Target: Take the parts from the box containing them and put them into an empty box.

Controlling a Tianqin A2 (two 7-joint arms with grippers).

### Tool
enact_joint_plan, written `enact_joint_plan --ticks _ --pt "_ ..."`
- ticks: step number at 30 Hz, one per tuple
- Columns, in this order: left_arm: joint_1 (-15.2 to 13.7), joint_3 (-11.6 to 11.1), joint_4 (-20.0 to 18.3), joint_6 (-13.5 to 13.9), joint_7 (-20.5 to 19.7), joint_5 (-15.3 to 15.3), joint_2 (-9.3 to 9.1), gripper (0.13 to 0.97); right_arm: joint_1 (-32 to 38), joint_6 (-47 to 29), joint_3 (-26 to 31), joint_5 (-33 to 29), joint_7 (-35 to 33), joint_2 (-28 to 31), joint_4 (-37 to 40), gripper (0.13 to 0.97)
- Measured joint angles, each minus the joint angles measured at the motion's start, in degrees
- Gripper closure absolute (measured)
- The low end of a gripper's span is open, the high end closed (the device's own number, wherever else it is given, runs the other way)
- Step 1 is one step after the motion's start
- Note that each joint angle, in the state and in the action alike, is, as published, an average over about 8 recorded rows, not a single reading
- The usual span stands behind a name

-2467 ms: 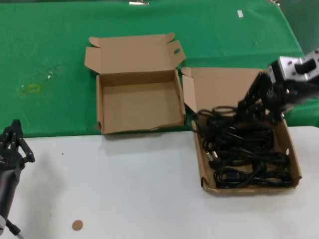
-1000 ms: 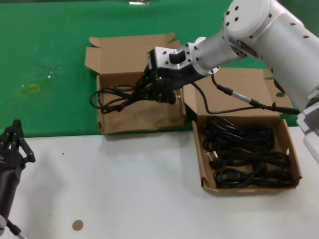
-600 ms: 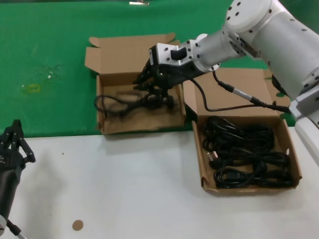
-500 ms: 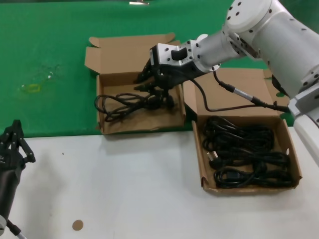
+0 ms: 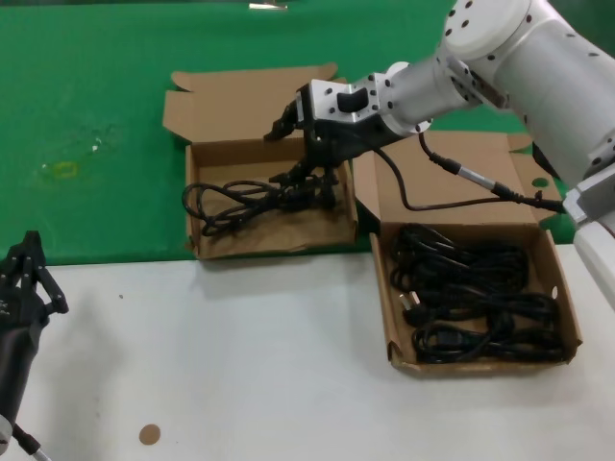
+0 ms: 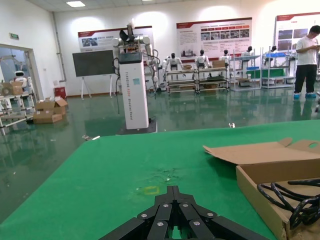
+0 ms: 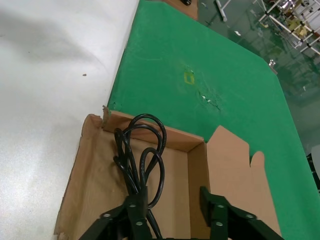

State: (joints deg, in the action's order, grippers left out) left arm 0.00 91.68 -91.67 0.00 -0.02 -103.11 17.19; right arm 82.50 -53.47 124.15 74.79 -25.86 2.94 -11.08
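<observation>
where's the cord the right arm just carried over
In the head view the cord lies in the smaller box, left of the longer box, with the open right gripper just above its right end.

Brown boxes, black cords, green and white table

Plain brown cardboard small box [image 5: 207, 245] and long box [image 5: 569, 309]; black cords [image 5: 476, 298]; green cloth [image 5: 86, 115]; white tabletop [image 5: 240, 365]; silver-white right arm [image 5: 500, 58]

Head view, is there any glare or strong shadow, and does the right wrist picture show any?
Head view: even light, a soft shadow of the power cord on the smaller box floor, no glare. Right wrist view: a broad soft shadow across the white table, with the cord sharp between the open right gripper.
</observation>
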Motion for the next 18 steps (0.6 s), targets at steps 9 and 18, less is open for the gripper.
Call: enact_joint_plan --ticks 9,18 --pt "0.00 0.00 0.00 0.00 0.00 0.00 0.00 0.943 -1.46 0.74 -0.32 0.21 1.05 0.48 -1.99 0.616" --pt "0.00 0.00 0.00 0.00 0.00 0.00 0.00 0.914 -8.84 5.52 -3.25 2.76 3.30 1.73 -9.14 0.411"
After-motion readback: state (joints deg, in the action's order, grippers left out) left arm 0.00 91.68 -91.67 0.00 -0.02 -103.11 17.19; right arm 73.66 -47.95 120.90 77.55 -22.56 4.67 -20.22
